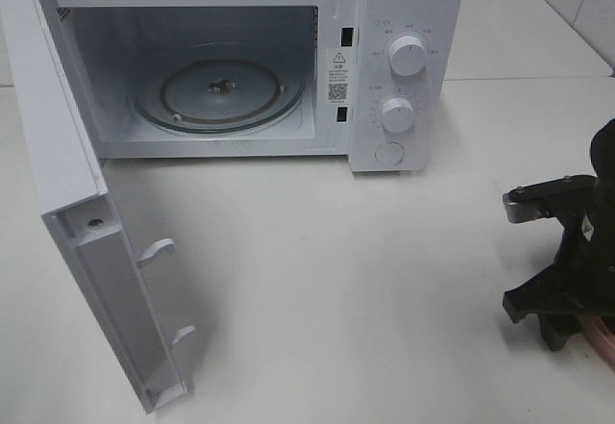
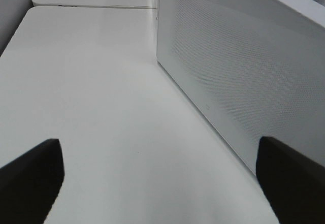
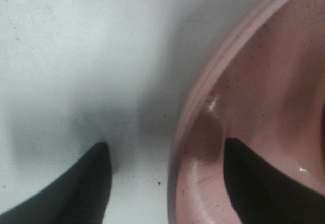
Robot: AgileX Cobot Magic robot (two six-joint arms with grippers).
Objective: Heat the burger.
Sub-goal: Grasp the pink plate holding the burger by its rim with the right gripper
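The burger is out of view in every frame. In the right wrist view my right gripper (image 3: pixel 166 144) is open and straddles the rim of a round pink plate (image 3: pixel 264 82): one dark finger (image 3: pixel 86 188) is over the white table, the other (image 3: pixel 254 183) is inside the plate. Neither finger visibly touches the rim. In the high view that gripper (image 1: pixel 562 280) sits low at the table's right edge, with a sliver of the plate (image 1: pixel 598 333) beneath it. My left gripper (image 2: pixel 160 183) is open and empty, well above the table.
The white microwave (image 1: pixel 404 68) stands at the back with its door (image 1: pixel 96 251) swung wide to the left. Its glass turntable (image 1: pixel 219 92) is bare. A white perforated microwave panel (image 2: pixel 238 71) runs close beside the left gripper.
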